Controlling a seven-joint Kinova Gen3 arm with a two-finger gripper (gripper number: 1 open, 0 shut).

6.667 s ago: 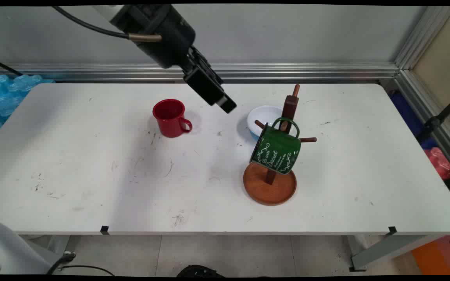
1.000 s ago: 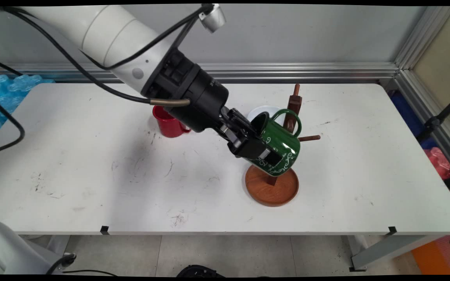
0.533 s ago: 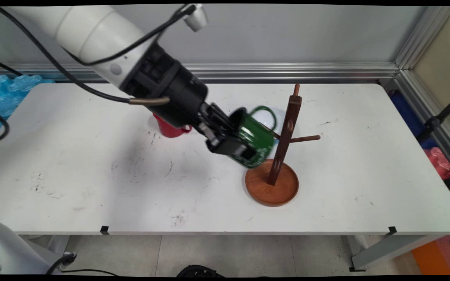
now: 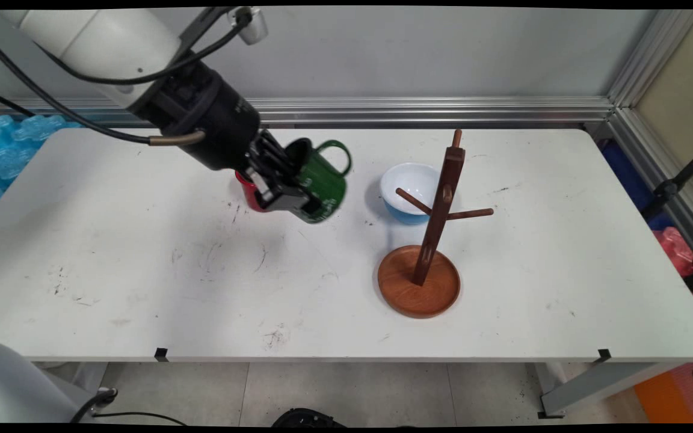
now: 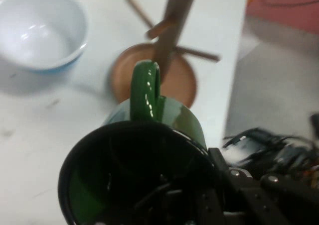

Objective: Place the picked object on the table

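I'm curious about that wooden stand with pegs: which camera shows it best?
The main view: the whole wooden stand shows there, with its round base, post and pegs, standing empty. The hand view catches only part of it, blurred, behind the green mug's handle.

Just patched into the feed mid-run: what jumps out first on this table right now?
The gripper is shut on a green mug, held tilted in the air left of centre, handle uppermost. Just behind it a red mug stands mostly hidden by the arm. To the right, the wooden mug tree stands with bare pegs, and a white-and-blue bowl sits on the table just behind it.
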